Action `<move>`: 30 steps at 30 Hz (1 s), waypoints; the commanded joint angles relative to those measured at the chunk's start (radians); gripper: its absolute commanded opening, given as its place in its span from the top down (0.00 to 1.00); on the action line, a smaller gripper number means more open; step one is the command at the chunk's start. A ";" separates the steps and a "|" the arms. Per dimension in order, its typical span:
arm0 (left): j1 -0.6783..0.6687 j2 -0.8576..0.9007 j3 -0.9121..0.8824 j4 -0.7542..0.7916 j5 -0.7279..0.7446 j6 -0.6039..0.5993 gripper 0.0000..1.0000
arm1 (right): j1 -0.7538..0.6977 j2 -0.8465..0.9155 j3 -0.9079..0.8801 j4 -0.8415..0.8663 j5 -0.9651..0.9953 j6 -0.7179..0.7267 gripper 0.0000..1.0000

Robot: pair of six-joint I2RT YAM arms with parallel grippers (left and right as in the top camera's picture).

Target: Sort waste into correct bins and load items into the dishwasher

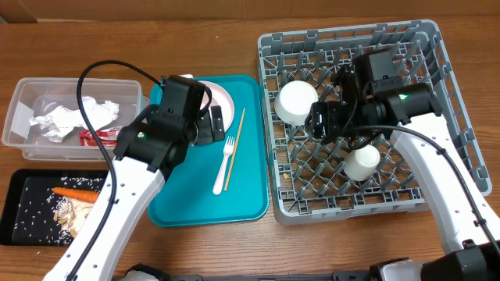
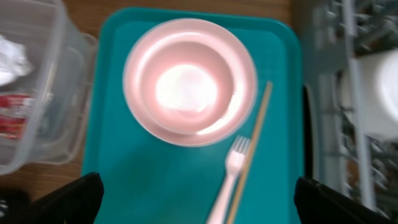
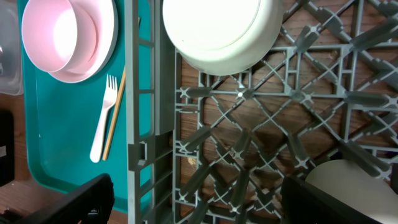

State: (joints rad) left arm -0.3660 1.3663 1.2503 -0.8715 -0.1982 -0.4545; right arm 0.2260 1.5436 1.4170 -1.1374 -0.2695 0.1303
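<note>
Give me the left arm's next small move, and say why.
Probably lower the left gripper onto the near rim of the pink plate. Its jaws stand open above the teal tray, where the plate, fork and chopstick lie, while the rack already holds a white bowl and cup.

Grey rack [image 3: 134,93] fills right – white bowl [image 3: 217,28] at far edge, white cup [image 3: 354,186] partly seen near right. Left: teal tray [image 3: 62,137] with pink plate [image 3: 68,37], white fork [image 3: 102,121] beside chopstick [image 3: 115,115]. Right gripper [image 3: 196,186] fingers wide apart.

One plate [image 2: 189,81], fork [image 2: 227,180], bowl [image 1: 297,101], two cups, perhaps chopstick [image 2: 252,149]
</note>
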 commanded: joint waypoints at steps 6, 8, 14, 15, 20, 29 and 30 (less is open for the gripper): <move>0.104 0.218 0.016 0.113 -0.148 -0.028 0.08 | 0.003 -0.002 0.004 -0.014 0.007 -0.003 0.11; 0.122 0.244 0.016 0.138 -0.134 -0.027 0.13 | 0.003 -0.002 0.004 -0.015 0.008 -0.003 0.11; 0.177 0.346 0.015 0.220 0.087 0.092 0.11 | 0.003 -0.002 0.004 -0.014 0.008 -0.003 0.11; 0.177 0.363 0.016 0.236 0.123 0.130 0.10 | 0.003 -0.002 0.004 -0.014 0.008 -0.003 0.11; 0.176 0.437 0.016 0.259 0.162 0.164 0.00 | 0.003 -0.002 0.004 -0.014 0.008 -0.003 0.11; 0.177 0.505 0.016 0.267 0.102 0.163 0.00 | 0.003 -0.002 0.004 -0.013 0.008 -0.003 0.11; 0.177 0.505 0.016 0.264 0.102 0.163 0.00 | 0.003 -0.002 0.004 -0.013 0.008 -0.003 0.11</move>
State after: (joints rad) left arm -0.1898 1.8576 1.2510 -0.6064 -0.0826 -0.3103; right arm 0.2260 1.5436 1.4170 -1.1530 -0.2691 0.1303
